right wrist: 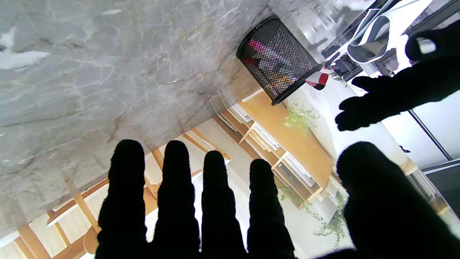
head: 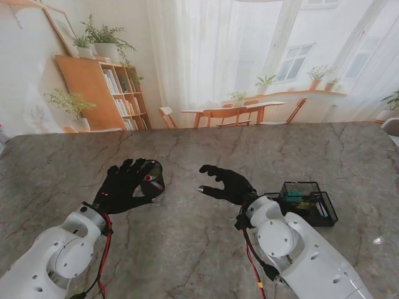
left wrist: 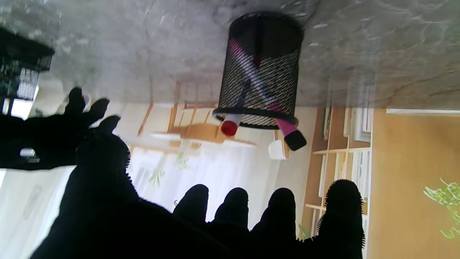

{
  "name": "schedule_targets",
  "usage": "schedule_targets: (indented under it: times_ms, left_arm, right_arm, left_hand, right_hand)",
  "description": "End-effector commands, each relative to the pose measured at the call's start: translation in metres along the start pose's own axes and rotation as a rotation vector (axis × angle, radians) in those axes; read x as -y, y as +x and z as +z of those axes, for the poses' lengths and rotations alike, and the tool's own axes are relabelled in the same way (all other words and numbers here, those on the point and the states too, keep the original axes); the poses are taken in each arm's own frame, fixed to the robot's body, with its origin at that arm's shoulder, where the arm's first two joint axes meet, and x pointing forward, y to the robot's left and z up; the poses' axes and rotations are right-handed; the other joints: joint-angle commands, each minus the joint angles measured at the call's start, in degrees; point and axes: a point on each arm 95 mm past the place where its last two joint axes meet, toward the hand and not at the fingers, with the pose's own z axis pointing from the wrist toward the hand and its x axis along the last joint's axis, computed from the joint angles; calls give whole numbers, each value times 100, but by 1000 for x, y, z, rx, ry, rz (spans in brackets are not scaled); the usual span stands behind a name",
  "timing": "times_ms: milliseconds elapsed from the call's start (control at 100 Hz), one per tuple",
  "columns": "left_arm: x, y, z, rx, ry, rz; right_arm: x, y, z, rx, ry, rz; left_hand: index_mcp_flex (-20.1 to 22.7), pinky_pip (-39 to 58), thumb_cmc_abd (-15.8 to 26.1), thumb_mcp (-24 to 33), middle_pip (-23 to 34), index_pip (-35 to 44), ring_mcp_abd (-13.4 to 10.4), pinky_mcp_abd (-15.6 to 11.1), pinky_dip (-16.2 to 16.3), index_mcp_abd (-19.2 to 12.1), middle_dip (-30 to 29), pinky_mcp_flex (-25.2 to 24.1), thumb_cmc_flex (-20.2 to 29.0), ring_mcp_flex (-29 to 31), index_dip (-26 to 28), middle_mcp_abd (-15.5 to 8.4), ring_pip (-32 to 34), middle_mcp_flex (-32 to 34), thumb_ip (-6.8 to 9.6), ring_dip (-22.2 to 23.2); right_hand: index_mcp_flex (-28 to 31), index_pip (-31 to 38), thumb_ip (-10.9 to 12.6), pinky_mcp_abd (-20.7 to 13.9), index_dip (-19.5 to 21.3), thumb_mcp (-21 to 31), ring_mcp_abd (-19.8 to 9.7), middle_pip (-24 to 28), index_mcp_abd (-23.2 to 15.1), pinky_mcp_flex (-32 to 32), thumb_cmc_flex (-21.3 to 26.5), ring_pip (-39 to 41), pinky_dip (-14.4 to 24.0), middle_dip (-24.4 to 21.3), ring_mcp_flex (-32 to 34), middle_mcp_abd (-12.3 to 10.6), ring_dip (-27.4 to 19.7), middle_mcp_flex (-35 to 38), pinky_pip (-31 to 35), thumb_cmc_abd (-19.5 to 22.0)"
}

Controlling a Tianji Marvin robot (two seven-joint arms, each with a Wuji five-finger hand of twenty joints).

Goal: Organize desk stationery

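Both my hands are open and hold nothing, my left hand (head: 124,184) is just beside the mesh pen cup (head: 153,176) with its pens on the desk (head: 187,249), so I think next I wrap its fingers (left wrist: 233,201) around it

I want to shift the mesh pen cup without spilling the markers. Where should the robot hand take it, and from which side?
Grip the mesh pen cup around its round wall, low down, under the rim. It stands upright, with markers leaning out over the top. The left hand is open just to its left, so come from there.
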Motion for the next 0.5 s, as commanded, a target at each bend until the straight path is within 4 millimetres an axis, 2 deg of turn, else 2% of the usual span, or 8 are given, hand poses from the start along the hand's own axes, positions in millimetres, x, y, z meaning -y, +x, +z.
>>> schedule_targets:
  times_ms: [0,140,280,360,490]
  left_arm:
    - [17,-9,7,-6,18,72]
    - [30,-21,23,-45,-55,167]
    - [41,-26,41,-101,-113,232]
    - [45,-27,53,-122,-154,233]
    - [46,-28,72,-154,-220,206]
  right_arm:
    - [3,-2,-1,4,12,11]
    - [3,-3,-1,9,9,24]
    - [3,-4,-1,12,9,32]
    - [3,-4,-1,15,9,39]
    - [3,-4,0,15,13,47]
  left_hand:
    - [-207,-243,-150,52,-109,-118,105,302,-146,35,-79,-129,-263,-270,-92,85,-53,-178,53,-77]
    - [-224,-179,-157,87,-78,20,131,452,-199,-188,-24,-107,-379,-274,235,61,-21,-182,47,-92]
    - [-236,-142,-72,77,-100,-3,169,520,-241,-264,-50,-145,-434,-298,332,66,-14,-180,40,-84]
    - [-225,-68,-80,75,-68,15,151,518,-249,-326,-23,-109,-447,-244,402,18,18,-166,37,-70]
    - [-256,318,-73,73,29,137,139,580,-226,-378,146,77,-542,46,827,-32,104,-4,31,-6]
  right_hand:
    - [127,44,129,-96,-108,60,-134,63,-71,-59,-18,47,134,78,-63,-34,75,55,51,-31]
    - [142,50,129,-97,-112,51,-142,68,-81,-71,-8,63,144,84,-61,-36,80,78,41,-30]
    - [153,55,129,-106,-115,44,-148,70,-69,-72,-3,77,154,89,-53,-27,85,93,37,-27]
    - [169,62,131,-113,-116,44,-146,72,-70,-83,8,77,158,91,-69,-27,86,101,32,-24]
    - [175,66,131,-112,-118,37,-155,75,-62,-94,20,90,165,96,-64,-39,90,112,29,-21]
